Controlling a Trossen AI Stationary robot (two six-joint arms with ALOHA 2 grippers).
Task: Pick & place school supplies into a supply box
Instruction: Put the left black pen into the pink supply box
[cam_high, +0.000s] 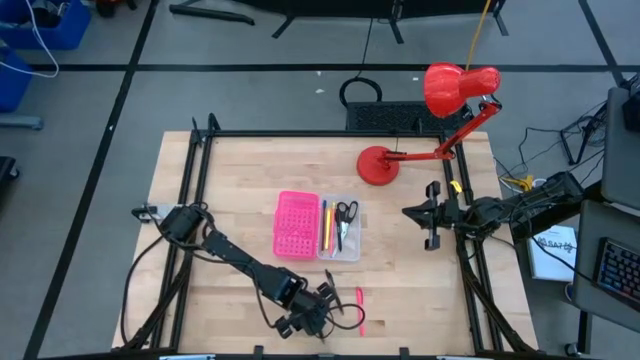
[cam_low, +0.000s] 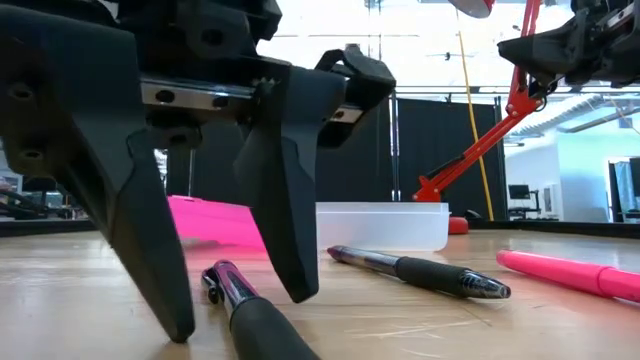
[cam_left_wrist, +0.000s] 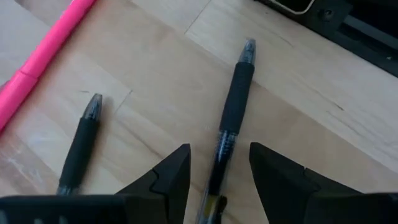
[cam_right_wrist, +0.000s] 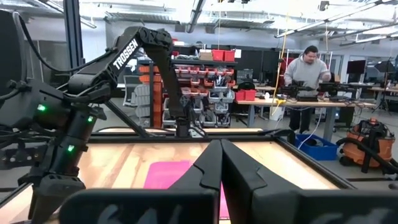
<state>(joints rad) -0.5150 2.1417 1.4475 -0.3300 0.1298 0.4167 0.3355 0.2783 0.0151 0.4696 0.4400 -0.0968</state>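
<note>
Left wrist view puts a black pen (cam_left_wrist: 231, 121) on the wood right between your left gripper (cam_left_wrist: 219, 171) fingers, which stand apart on either side of its barrel without visibly pinching it. A second black pen (cam_left_wrist: 79, 143) lies just beside it, and a pink pen (cam_left_wrist: 43, 53) lies a little farther off.

From above, you have the left gripper (cam_high: 312, 315) at the near edge of the table (cam_high: 230, 180), with the pink pen (cam_high: 360, 310) just to its right. At table level its fingers (cam_low: 280, 180) reach down to the wood either side of a black pen (cam_low: 240, 305); the other black pen (cam_low: 420, 272) and the pink pen (cam_low: 570, 275) lie to the right.

Your box (cam_high: 318, 227) sits open mid-table, pink half (cam_high: 296, 224) left, clear half (cam_high: 340, 230) right. Scissors (cam_high: 345, 220) and a few yellow, orange and blue pens (cam_high: 326, 228) already lie in the clear half.

Your right gripper (cam_high: 432, 215) hangs over the right side of the table, near the red lamp (cam_high: 430, 120), fingers (cam_right_wrist: 214, 174) pressed together with nothing between them. A person (cam_right_wrist: 306, 78) stands at a bench in the room beyond.
</note>
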